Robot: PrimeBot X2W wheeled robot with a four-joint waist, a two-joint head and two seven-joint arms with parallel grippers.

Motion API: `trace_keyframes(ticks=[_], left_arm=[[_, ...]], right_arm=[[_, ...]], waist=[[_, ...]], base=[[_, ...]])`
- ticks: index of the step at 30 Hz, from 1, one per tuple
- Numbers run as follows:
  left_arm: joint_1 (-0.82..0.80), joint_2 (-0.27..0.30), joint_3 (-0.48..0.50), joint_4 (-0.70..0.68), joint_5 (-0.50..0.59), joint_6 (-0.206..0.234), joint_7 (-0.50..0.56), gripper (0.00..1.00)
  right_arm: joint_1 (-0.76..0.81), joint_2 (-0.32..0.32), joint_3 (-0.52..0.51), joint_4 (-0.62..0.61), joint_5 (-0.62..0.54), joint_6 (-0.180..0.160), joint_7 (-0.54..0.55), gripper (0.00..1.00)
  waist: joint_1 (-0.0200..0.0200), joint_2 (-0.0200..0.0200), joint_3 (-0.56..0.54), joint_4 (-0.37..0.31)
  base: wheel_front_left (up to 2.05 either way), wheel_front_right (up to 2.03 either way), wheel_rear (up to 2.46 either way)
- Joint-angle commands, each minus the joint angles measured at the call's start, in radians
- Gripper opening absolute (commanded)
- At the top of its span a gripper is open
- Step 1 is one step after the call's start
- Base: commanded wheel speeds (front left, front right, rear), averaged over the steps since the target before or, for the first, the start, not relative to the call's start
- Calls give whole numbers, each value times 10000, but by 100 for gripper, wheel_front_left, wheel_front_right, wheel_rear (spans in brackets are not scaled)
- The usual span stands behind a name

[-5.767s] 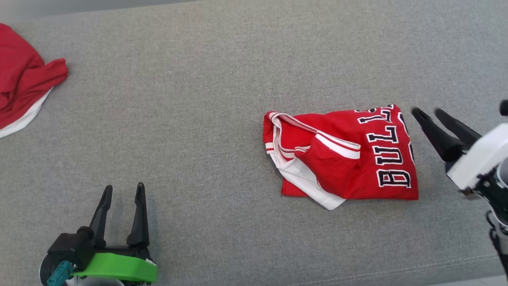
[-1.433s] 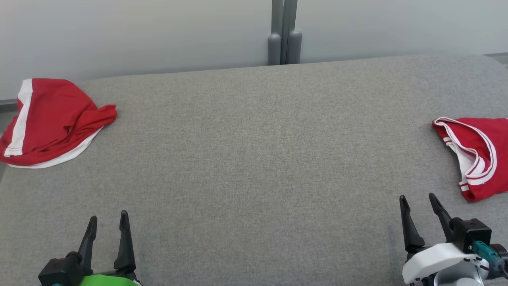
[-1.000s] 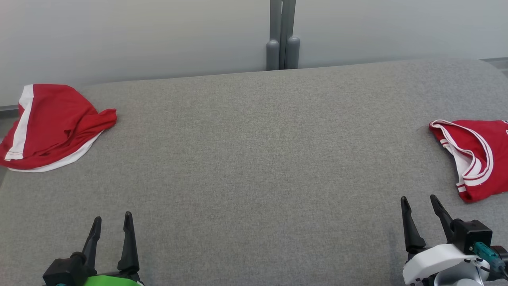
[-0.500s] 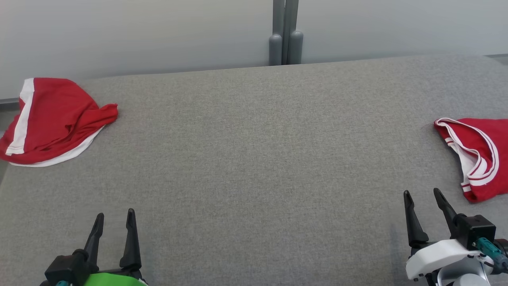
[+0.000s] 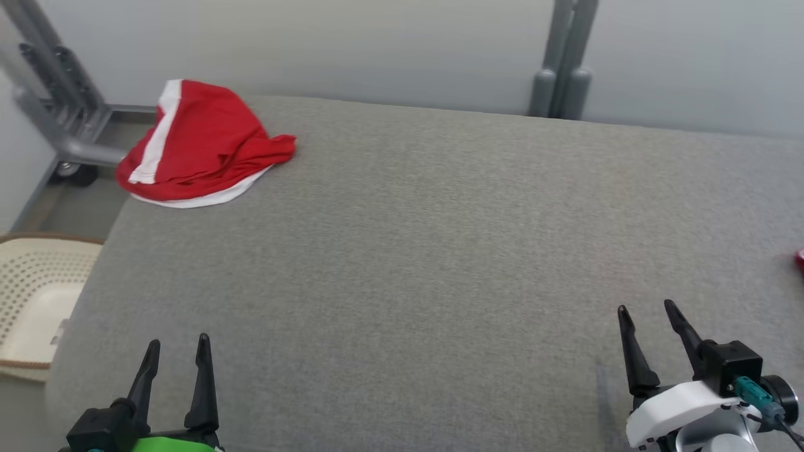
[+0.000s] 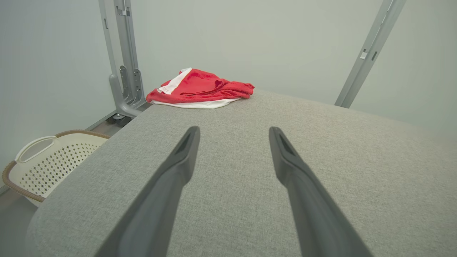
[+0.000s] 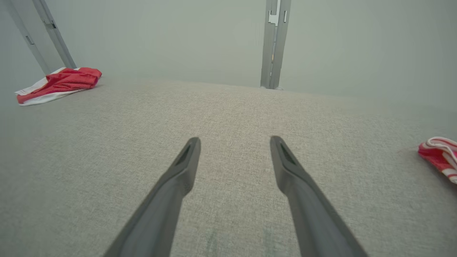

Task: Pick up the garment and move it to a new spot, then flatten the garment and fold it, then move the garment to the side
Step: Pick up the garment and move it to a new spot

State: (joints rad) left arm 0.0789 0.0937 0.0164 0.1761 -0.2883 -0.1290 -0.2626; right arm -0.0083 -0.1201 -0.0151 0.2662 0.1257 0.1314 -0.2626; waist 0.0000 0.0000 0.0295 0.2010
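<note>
A crumpled red garment (image 5: pixel 201 147) with white trim lies at the far left corner of the grey padded table (image 5: pixel 414 238); it also appears in the left wrist view (image 6: pixel 200 89) and the right wrist view (image 7: pixel 59 84). A second red and white garment (image 7: pixel 441 157) lies at the table's right side, with just a sliver of it (image 5: pixel 800 258) at the head view's right edge. My left gripper (image 5: pixel 178 341) is open at the near left, far from both garments, its fingers (image 6: pixel 178 167) empty. My right gripper (image 5: pixel 646 306) is open and empty at the near right.
A cream perforated basket (image 5: pixel 31 295) stands on the floor beyond the table's left edge, also seen from the left wrist (image 6: pixel 46 160). Grey metal posts (image 5: pixel 562 69) rise behind the table, and a frame foot (image 5: pixel 63 107) sits at the back left corner.
The head camera has swung left: the crumpled garment sits further into the picture, the right-hand garment has slid almost out of frame, and the basket has appeared. Both grippers stay open.
</note>
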Motion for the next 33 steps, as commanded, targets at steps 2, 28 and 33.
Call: trace_keyframes(ticks=[2,28,33], left_arm=[[268,166,47,60,54,-30,-23,100],[-41,-202,198,-481,-16,-30,-23,100],[-1773,-102,-431,-65,-709,-31,-25,100]], right_arm=[[-42,54,204,84,60,-13,-28,100],[-811,-371,982,264,277,-13,-27,100],[-1544,-968,736,-489,-39,-13,-27,100]], waist=[[0,0,-496,2151],[0,0,437,3126],[0,0,2150,2661]], base=[[0,0,0],[0,0,0],[0,0,0]])
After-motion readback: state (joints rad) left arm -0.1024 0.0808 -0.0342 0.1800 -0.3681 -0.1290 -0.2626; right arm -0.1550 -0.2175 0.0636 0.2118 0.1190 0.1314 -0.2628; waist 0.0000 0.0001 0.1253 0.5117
